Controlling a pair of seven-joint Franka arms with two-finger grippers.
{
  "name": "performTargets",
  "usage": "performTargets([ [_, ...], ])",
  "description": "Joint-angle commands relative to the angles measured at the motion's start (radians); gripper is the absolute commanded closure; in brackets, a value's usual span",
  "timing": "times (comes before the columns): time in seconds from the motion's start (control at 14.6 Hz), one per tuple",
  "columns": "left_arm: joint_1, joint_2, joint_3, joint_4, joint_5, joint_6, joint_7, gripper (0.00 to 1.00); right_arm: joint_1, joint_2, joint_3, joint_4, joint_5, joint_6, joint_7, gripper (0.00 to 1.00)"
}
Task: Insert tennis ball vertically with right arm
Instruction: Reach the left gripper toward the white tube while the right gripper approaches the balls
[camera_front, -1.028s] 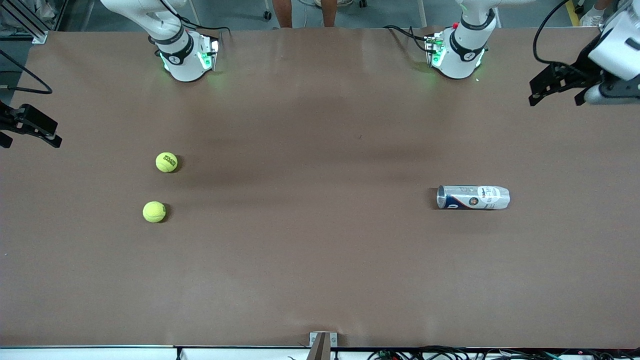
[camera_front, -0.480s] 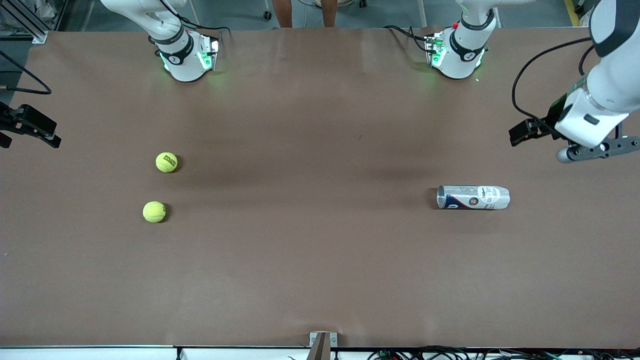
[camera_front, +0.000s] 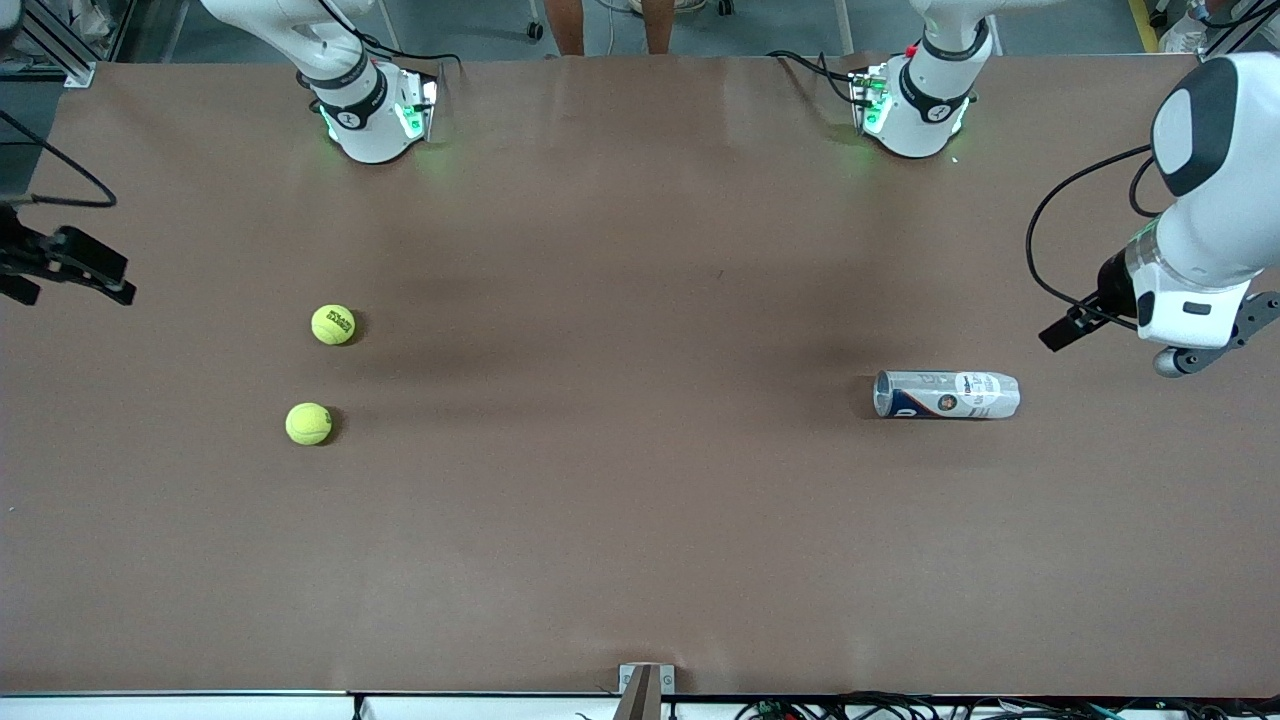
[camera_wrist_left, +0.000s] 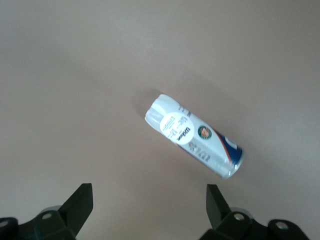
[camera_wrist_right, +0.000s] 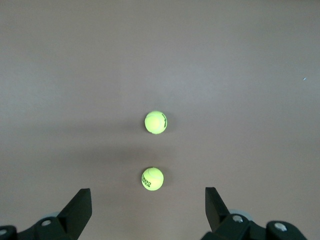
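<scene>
High front view; downward wrist views.

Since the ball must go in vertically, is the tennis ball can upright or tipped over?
Tipped over. The tennis ball can lies on its side on the brown table, its length running along the tabletop in both front and left wrist views.

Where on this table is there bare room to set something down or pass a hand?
The widest bare stretch of the table lies between the two tennis balls and the ball can lying on its side, and along the edge nearest the front camera. Tighter: between the balls, and by the can, near the left gripper.
</scene>
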Motion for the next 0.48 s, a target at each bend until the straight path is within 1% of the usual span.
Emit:
performTargets([
  [0.0,0.007,0.007,-0.013,-0.063,0.063,0.074,-0.209,0.0,0.017,0.045,0.007,0.006,-0.021,-0.018,-0.005,0.0],
  [0.21,-0.033,0.124,-0.033,-0.061,0.214,0.115,-0.541,0.0,0.02,0.096,0.007,0.003,-0.021,-0.033,-0.006,0.0],
  [0.27,-0.05,0.169,-0.034,-0.058,0.262,0.126,-0.653,0.0,0.016,0.126,0.007,0.004,-0.021,-0.048,-0.008,0.0],
  [0.41,-0.082,0.247,-0.034,-0.053,0.32,0.164,-0.856,0.0,0.003,0.16,0.006,0.003,-0.018,-0.051,-0.008,0.0],
])
